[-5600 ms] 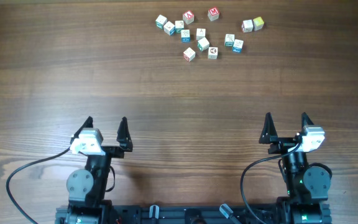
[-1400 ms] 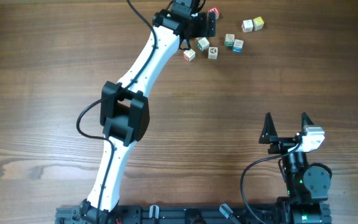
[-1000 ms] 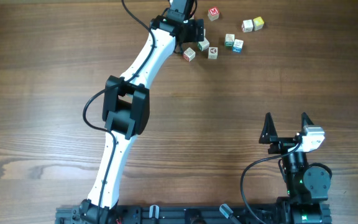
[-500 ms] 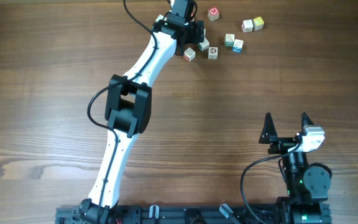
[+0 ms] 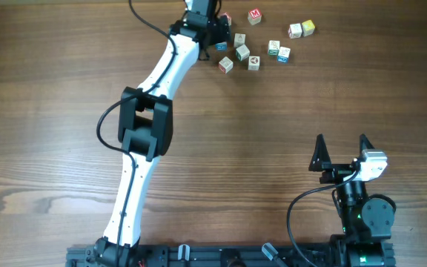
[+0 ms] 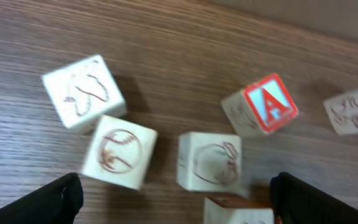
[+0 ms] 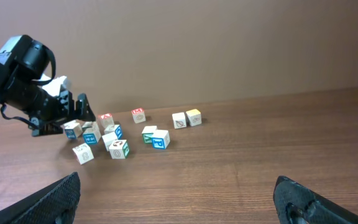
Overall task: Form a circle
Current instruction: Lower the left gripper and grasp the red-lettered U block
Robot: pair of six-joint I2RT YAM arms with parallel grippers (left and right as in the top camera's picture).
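**Some cubes (image 5: 242,52) hidden under left gripper (image 5: 215,31)**

From overhead, the gripper covers part of the loose cubes near the tabletop's far edge. Its jaws stand wide apart and hold nothing. The right gripper (image 5: 341,152), near the front edge, is spread and empty too.

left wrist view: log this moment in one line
left gripper open, low over small white lettered toy cubes | right gripper open, far from cubes | cubes scattered, not arranged
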